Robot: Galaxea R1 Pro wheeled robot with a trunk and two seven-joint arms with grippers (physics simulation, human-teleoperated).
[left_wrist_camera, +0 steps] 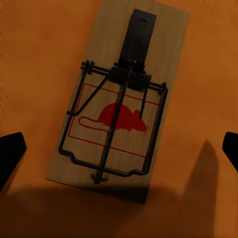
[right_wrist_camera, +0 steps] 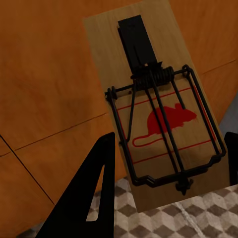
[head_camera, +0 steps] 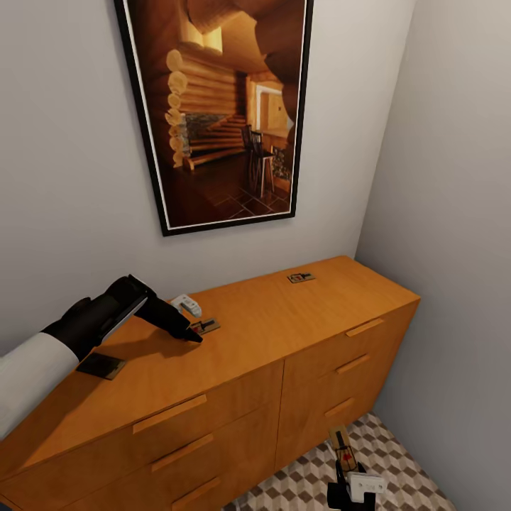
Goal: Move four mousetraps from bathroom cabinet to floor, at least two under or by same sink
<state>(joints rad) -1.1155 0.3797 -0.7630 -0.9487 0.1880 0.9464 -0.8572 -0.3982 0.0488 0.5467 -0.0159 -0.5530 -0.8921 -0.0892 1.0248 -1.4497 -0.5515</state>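
Observation:
The orange-brown cabinet (head_camera: 255, 333) stands against the wall. On its top lies a mousetrap (head_camera: 206, 326), a tan board with a red mouse print (left_wrist_camera: 119, 109). My left gripper (head_camera: 193, 332) hovers just above it, open, with its fingertips (left_wrist_camera: 10, 153) wide on either side. Farther back on the top lies a second mousetrap (head_camera: 301, 277). Low in front of the cabinet, my right gripper (head_camera: 348, 477) is shut on a third mousetrap (head_camera: 342, 443), its board (right_wrist_camera: 153, 109) held between the fingers (right_wrist_camera: 94, 188) above the cube-patterned bathroom floor (head_camera: 397, 461). The sink is out of view.
A flat dark rectangle (head_camera: 101, 365) lies in the arm's shadow on the cabinet top; I cannot tell what it is. A framed picture (head_camera: 220, 106) hangs above. A grey wall (head_camera: 454, 213) closes the right side, leaving a narrow strip of floor.

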